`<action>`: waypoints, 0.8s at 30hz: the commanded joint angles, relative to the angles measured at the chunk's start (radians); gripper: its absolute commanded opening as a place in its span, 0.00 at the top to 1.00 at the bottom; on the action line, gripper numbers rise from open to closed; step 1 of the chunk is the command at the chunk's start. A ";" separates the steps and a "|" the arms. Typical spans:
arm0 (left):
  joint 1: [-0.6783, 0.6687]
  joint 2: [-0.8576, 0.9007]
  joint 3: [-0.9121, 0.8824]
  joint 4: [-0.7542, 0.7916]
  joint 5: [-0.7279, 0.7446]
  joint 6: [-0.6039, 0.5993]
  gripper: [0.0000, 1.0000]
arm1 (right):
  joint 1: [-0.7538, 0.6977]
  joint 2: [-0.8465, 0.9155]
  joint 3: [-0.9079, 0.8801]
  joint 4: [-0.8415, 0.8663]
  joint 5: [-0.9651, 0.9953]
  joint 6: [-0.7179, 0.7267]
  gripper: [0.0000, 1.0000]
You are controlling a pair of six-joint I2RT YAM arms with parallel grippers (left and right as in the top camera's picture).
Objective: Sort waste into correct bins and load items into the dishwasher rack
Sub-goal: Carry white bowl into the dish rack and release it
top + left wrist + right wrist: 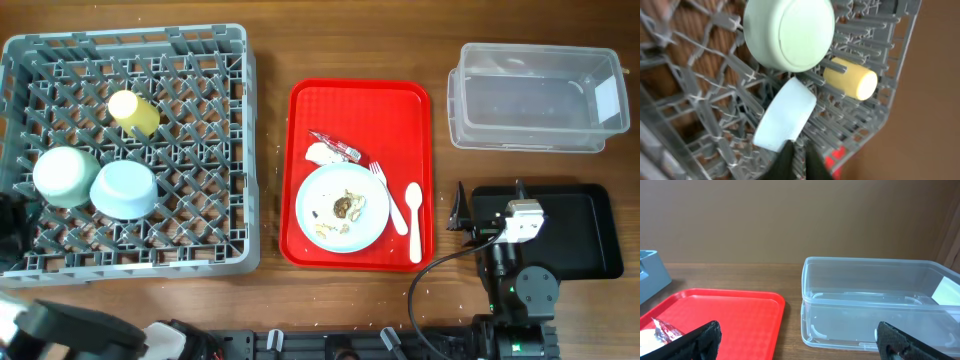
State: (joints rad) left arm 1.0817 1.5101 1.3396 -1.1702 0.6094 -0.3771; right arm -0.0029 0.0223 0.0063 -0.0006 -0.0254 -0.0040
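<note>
A brown wood-grain table [270,60] carries everything, and a plain brown wall is seen behind it in the right wrist view; no more of the room is shown. The dishwasher rack [200,40] is set at the left and is already loaded with the pale green bowl [65,175], the light blue bowl [125,188] just beside it, and the yellow cup [133,112] farther back.

The red serving tray [400,110] lies in the middle, the clear tub [530,48] at the far right and the black tray [590,240] at the near right; both bins look empty. On the serving tray are found the pale blue plate [320,185] with food scraps [345,208], the spoon [414,215], the fork [388,195], the tissue [320,155] and the red wrapper [335,147].

The left gripper [797,155] is pressed together on nothing, just left of the green bowl. The right gripper [797,332] is spread wide and empty, over the black tray.

The bowl-loading step is judged finished. Next, the waste would likely have to be lifted off the serving tray and binned, the plate being scraped before it is racked.
</note>
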 commanded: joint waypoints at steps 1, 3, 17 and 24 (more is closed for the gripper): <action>-0.169 -0.059 0.021 -0.005 -0.126 0.004 0.96 | 0.001 -0.005 -0.001 0.003 -0.014 0.010 0.00; -0.341 -0.046 0.019 0.014 -0.253 -0.002 0.96 | 0.001 -0.005 -0.001 0.003 -0.013 0.011 0.00; -0.702 0.211 0.018 0.075 -0.735 -0.215 0.96 | 0.001 -0.005 -0.001 0.003 -0.013 0.010 0.00; -0.552 0.159 0.021 -0.086 -0.950 -0.398 0.96 | 0.001 -0.005 -0.001 0.003 -0.013 0.011 0.00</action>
State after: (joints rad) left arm 0.4446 1.7206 1.3552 -1.2243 -0.2287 -0.6739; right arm -0.0029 0.0223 0.0063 -0.0010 -0.0254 -0.0040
